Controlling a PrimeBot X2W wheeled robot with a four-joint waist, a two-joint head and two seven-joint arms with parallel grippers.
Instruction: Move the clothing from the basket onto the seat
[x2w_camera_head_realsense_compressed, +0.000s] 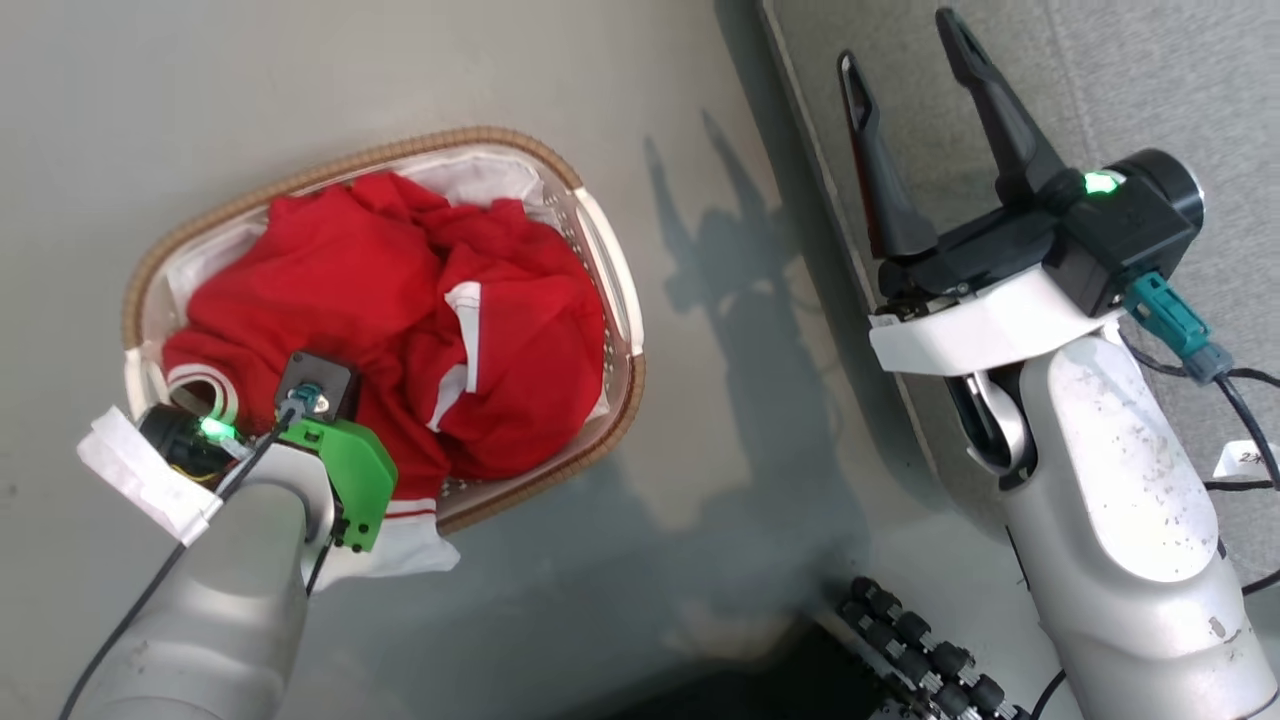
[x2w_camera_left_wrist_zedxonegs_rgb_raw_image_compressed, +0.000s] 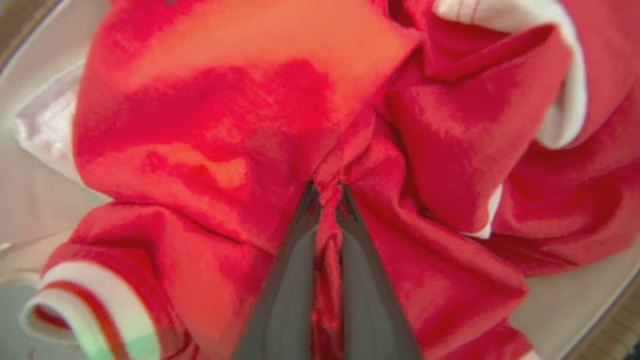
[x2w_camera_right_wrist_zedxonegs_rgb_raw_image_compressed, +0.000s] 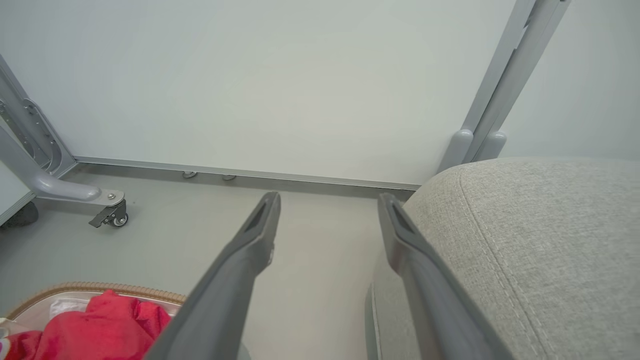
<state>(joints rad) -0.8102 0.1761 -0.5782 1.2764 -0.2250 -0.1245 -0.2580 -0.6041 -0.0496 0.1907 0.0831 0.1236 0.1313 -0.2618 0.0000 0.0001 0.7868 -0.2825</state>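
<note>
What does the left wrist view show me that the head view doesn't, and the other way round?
Left wrist view: a close look at the left gripper, shut on a pinched fold of the red clothing.
Head view: the whole oval basket standing on the floor, and the right gripper, open and holding nothing, by the edge of the grey seat.
Shared: the crumpled red clothing with its white trim, lying in the basket.

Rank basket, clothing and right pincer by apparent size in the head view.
1. basket
2. clothing
3. right pincer, though it sits nearer the camera, so its true size is unsure.
</note>
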